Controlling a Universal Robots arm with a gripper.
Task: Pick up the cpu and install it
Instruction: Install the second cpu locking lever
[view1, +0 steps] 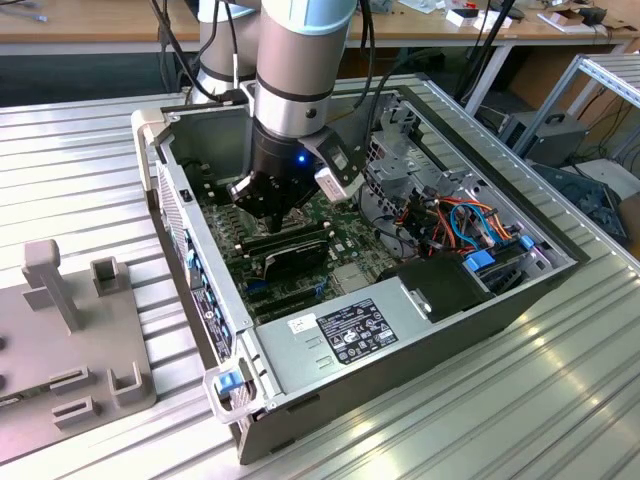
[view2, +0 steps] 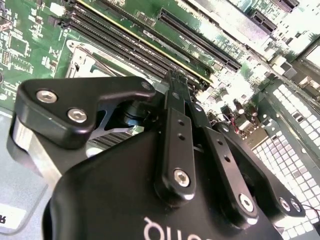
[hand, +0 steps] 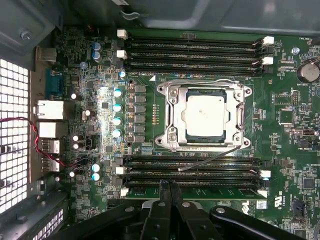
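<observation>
Claw (hand: 169, 187): fingers pressed together, holding nothing, hanging over the green board (hand: 100, 150) inside the open computer case (view1: 420, 330).
Chip (hand: 207, 116): seated flat in its socket (hand: 172, 117), between two banks of memory slots.
Socket frame: down, chip top bare.

The chip (hand: 208, 116) sits in its socket (hand: 204, 118) on the motherboard (hand: 150, 125), between memory slots; the gripper (hand: 169, 186) hangs above, inside the computer case (view1: 400, 330).

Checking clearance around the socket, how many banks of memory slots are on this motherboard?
2. One bank lies between the cpu socket and the gripper; the other bank lies beyond the socket. More may be hidden.
</observation>
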